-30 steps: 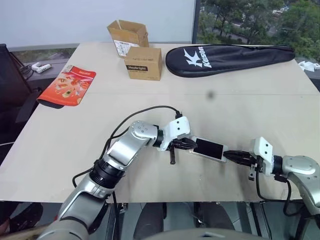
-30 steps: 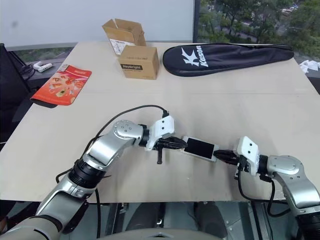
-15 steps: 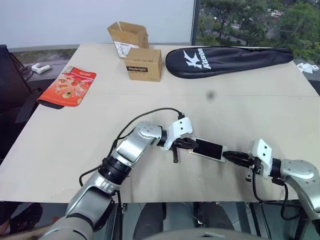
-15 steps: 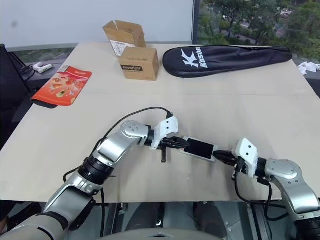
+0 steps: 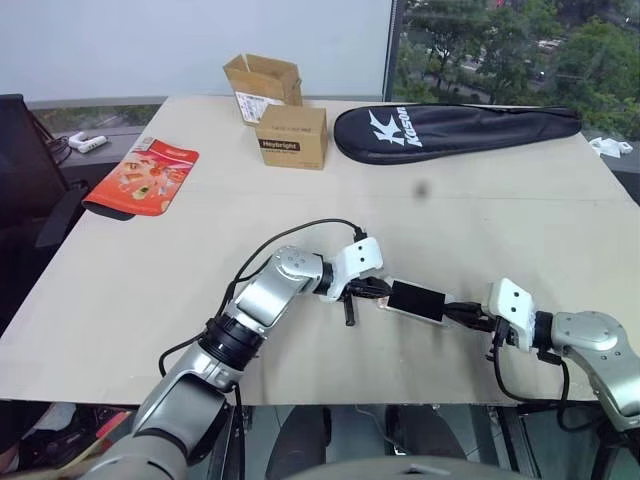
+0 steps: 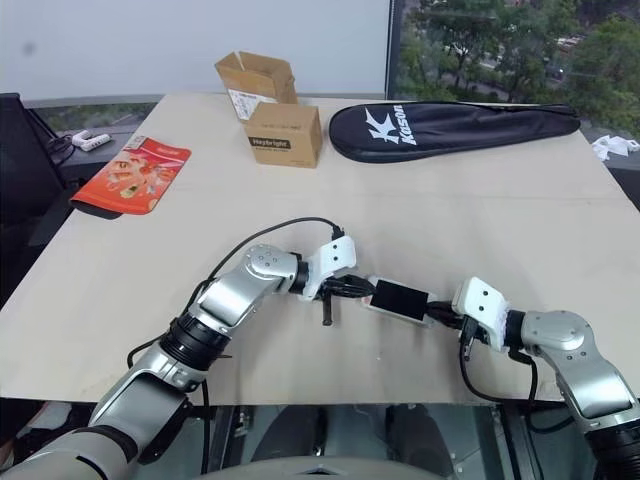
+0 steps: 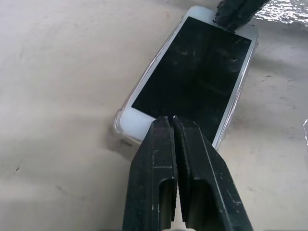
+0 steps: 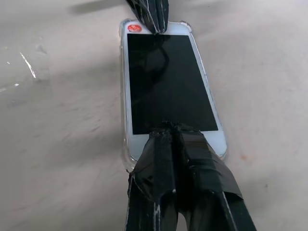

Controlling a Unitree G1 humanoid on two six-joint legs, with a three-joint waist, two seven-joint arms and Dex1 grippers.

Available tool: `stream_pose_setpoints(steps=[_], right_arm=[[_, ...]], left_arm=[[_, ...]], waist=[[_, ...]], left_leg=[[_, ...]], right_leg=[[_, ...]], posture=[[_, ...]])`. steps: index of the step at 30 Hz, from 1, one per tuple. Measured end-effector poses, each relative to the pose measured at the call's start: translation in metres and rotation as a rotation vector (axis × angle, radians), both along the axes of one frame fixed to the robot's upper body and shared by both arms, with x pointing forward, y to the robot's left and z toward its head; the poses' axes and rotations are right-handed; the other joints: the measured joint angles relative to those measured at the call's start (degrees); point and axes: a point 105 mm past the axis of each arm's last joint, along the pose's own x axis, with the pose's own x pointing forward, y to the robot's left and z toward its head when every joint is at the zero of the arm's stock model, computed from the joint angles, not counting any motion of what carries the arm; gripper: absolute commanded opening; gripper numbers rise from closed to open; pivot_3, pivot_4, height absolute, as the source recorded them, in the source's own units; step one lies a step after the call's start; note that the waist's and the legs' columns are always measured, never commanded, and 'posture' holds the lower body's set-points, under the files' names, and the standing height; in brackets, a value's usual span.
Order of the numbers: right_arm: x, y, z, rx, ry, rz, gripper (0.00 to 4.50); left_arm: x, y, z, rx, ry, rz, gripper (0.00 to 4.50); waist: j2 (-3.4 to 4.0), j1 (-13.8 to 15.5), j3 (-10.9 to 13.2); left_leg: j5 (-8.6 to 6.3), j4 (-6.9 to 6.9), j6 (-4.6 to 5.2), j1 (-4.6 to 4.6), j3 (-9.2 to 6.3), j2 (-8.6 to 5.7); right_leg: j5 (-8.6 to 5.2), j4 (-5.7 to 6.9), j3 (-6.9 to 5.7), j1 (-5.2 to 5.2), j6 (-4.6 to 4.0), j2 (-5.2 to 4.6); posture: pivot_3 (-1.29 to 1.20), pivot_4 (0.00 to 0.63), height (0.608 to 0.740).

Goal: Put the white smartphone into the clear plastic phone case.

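Little has changed vs 1 s ago: white smartphone (image 5: 417, 300) w/ black screen lies lower centre inside clear plastic phone case (image 7: 119, 126), left gripper (image 7: 173, 122) & right gripper (image 8: 171, 127) fingers still together, pressing opposite ends, so seating looks nearly done.

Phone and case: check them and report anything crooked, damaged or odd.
Nothing looks damaged. The phone lies screen-up inside the clear case, whose rim shows around its corners. The left gripper and right gripper, both shut, press on opposite ends of it. Whether every corner is fully seated cannot be told.
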Motion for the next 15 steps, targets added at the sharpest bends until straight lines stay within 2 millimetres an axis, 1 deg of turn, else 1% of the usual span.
stream_pose_setpoints(steps=[4,9,10,15], right_arm=[[0.0011,-0.0002,-0.0016,-0.025,0.01,0.002,0.0],[0.0015,-0.0014,-0.0028,-0.068,0.001,0.019,0.0],[0.0001,-0.0032,-0.0069,-0.094,0.01,0.028,0.0],[-0.0004,-0.0082,-0.0071,-0.14,-0.006,0.048,0.0]], left_arm=[[0.0006,0.0007,-0.0023,0.004,0.008,0.005,0.15],[0.0006,0.0002,-0.0028,0.002,0.01,0.005,0.15],[0.0002,-0.0002,-0.0038,0.002,0.012,0.006,0.15],[0.0001,-0.0003,-0.0045,0.004,0.014,0.007,0.15]], waist=[[-0.25,0.0,-0.3],[-0.28,0.0,-0.4],[-0.27,0.1,-0.4],[-0.3,0.2,-0.5]], left_leg=[[-0.01,-0.01,-0.01,0.03,-0.21,0.03],[-0.01,-0.01,-0.01,0.03,-0.24,0.02],[-0.01,-0.02,-0.01,0.01,-0.25,0.0],[-0.01,-0.22,-0.01,0.02,-0.26,-0.03]], right_leg=[[0.0,-0.03,-0.05,0.03,0.0,-0.08],[-0.01,-0.07,-0.08,0.06,0.01,-0.22],[-0.01,-0.1,-0.12,0.06,0.01,-0.27],[-0.02,-0.27,-0.2,0.08,0.02,-0.36]], posture=[[0.0,0.15,0.74],[0.0,0.15,0.74],[0.0,0.15,0.74],[0.0,0.15,0.74]])
